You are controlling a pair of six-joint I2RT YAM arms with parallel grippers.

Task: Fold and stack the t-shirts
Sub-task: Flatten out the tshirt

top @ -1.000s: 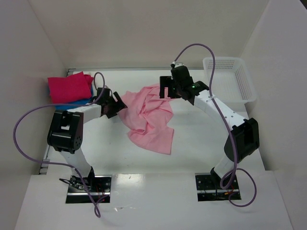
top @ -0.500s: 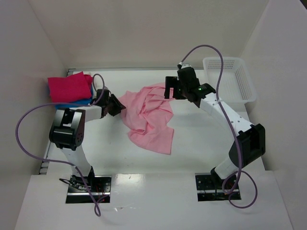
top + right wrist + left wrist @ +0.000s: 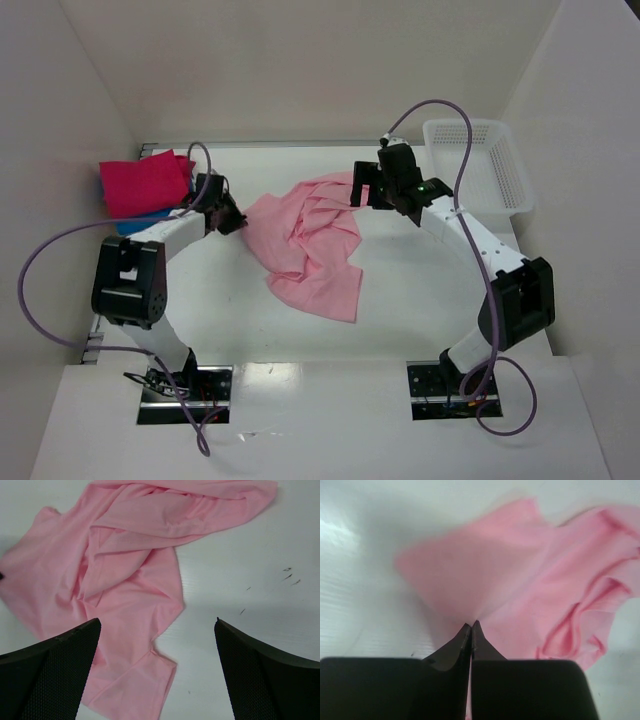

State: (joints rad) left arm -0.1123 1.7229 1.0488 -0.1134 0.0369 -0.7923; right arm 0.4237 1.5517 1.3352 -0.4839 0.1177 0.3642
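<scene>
Position: the light pink t-shirt (image 3: 312, 240) lies crumpled on the middle of the bench (image 3: 420, 300). It is not spread flat, and its folds are bunched toward the far side. At far left a folded magenta t-shirt (image 3: 145, 182) sits on a blue t-shirt (image 3: 135, 222); this is the stack. A white mesh basket (image 3: 480, 165) stands at far right, well apart from the pink cloth.

State of the left tool (image 3: 471, 629): clenched, jaws pressed together on the shirt's left edge, with the cloth tenting up into the tips. State of the right tool (image 3: 156, 622): released, jaws wide apart, above the shirt's far-right part — no contact with the cloth visible.

Handling, as a judgement: the fabric is thin, light and limp. It will drape and drag, not hold a shape, and a one-point pull only stretches a ridge. Best holds are at hems or corners — the far-right edge beneath the released tool looks a fair match to the left pinch. A shallow pinch risks slipping off. A deep pinch risks catching two layers.
</scene>
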